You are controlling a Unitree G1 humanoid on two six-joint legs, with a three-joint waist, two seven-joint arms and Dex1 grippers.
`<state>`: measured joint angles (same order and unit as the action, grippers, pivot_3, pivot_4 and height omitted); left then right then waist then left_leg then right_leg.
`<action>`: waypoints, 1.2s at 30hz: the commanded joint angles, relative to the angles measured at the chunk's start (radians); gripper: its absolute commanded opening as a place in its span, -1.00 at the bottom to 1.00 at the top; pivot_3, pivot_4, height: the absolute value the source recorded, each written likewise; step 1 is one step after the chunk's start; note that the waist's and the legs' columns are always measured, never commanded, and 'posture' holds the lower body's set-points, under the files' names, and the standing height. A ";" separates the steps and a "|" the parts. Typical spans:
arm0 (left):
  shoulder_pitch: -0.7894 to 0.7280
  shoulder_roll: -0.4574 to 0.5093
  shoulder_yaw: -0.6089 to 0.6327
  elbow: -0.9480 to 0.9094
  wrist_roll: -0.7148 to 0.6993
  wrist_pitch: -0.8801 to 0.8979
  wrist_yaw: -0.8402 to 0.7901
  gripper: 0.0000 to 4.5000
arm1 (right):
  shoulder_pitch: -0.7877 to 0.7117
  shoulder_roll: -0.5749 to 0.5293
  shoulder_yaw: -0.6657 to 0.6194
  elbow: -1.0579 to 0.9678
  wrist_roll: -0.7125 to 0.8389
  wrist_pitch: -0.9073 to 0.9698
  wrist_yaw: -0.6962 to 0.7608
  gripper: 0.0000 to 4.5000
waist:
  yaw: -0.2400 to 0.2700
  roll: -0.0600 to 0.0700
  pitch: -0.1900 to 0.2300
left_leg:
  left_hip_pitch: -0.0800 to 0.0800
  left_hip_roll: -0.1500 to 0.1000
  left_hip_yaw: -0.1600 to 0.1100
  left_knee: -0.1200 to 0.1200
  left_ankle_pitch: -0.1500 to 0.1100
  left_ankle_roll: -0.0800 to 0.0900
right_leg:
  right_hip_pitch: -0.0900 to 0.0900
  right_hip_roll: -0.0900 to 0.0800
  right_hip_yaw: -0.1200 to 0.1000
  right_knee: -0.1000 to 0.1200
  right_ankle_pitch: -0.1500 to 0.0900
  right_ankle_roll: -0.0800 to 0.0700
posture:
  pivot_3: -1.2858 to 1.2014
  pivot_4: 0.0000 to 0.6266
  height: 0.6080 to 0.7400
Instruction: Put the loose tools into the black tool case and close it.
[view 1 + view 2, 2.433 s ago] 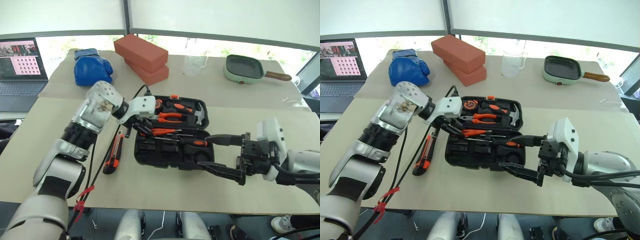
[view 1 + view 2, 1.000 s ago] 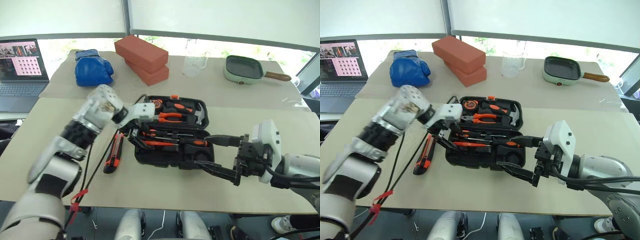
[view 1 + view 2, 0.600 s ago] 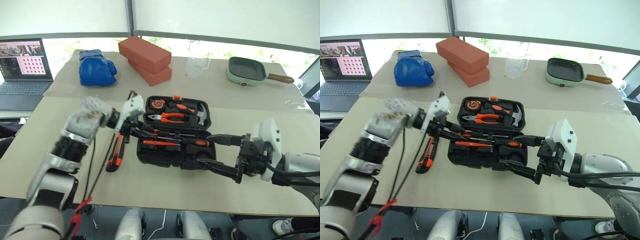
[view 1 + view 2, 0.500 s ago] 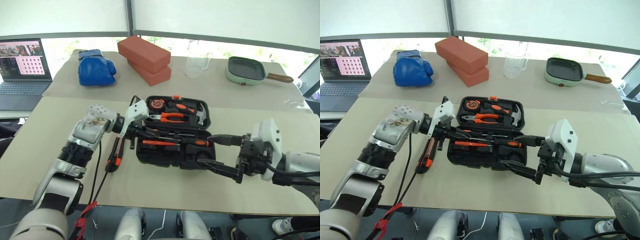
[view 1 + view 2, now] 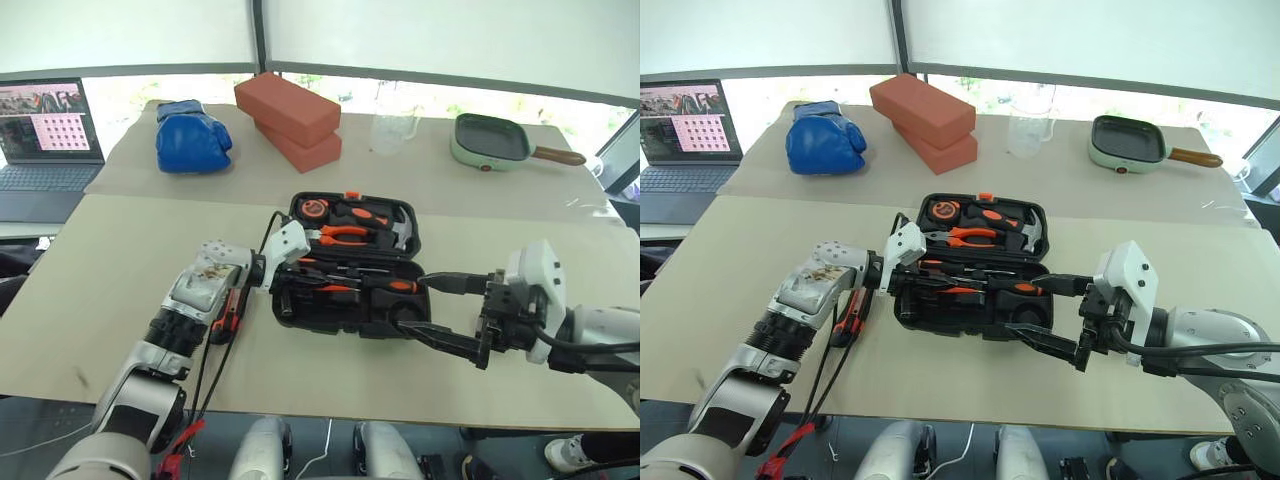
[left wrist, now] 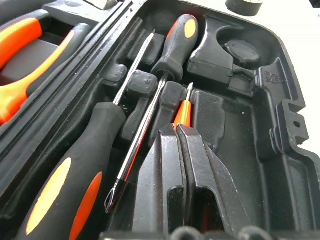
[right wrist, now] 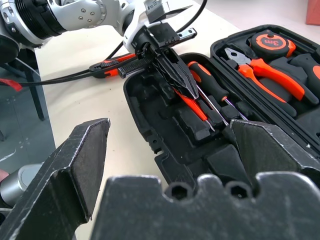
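The left claw (image 7: pixel 175 75) has dropped into the case (image 5: pixel 300 318), pressed together over the red tester (image 6: pixel 183 112); the right claw (image 5: pixel 440 310) is hovering spread wide.

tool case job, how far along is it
Done: two black-and-orange screwdrivers lie in the open tool case. In hand: the shut left hand presses the slim red tester screwdriver into its slot. Left: the utility knife is on the table, then closing the lid. The right hand waits open.
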<state>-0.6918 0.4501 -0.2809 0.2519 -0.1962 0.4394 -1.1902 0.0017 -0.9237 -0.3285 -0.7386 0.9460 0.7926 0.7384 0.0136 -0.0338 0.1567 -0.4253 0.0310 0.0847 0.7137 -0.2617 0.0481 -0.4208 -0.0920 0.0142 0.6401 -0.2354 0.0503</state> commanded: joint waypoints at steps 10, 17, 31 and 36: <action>0.091 0.042 -0.008 -0.036 0.029 -0.024 0.026 -0.96 | -0.014 0.001 -0.007 -0.014 0.005 -0.017 -0.011 1.00 | -0.001 0.001 -0.001 | 0.002 0.001 0.000 -0.001 0.000 0.000 | 0.001 0.000 0.000 0.000 0.000 0.000 | 0.03 -0.52 0.98; 0.040 0.012 0.098 -0.080 -0.118 0.137 0.020 -0.96 | -0.017 0.002 0.003 -0.011 0.002 -0.020 -0.012 1.00 | -0.002 0.001 -0.001 | 0.003 0.001 0.000 -0.001 0.000 0.000 | 0.001 0.000 0.000 0.001 0.000 0.000 | 0.03 -0.52 0.98; -0.006 0.006 0.020 0.014 -0.044 0.139 0.049 -0.96 | 0.002 0.008 0.008 -0.029 -0.009 -0.029 -0.012 1.00 | -0.001 0.001 -0.001 | 0.002 0.000 0.000 -0.001 0.000 0.000 | 0.001 0.000 0.000 0.000 0.000 0.000 | 0.03 -0.52 0.98; -0.021 0.012 0.011 0.034 -0.062 0.243 0.031 -0.96 | 0.011 0.011 0.003 -0.036 -0.011 -0.030 -0.013 1.00 | -0.001 0.001 -0.001 | 0.002 0.000 0.000 -0.001 0.000 0.000 | 0.001 0.000 0.000 0.000 0.000 0.000 | 0.03 -0.52 0.98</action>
<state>-0.7147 0.4550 -0.2527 0.2698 -0.2595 0.6377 -1.1511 0.0140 -0.9156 -0.3034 -0.7469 0.9350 0.7918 0.7244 0.0122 -0.0331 0.1557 -0.4234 0.0313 0.0848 0.7131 -0.2616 0.0479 -0.4198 -0.0917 0.0145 0.6405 -0.2357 0.0500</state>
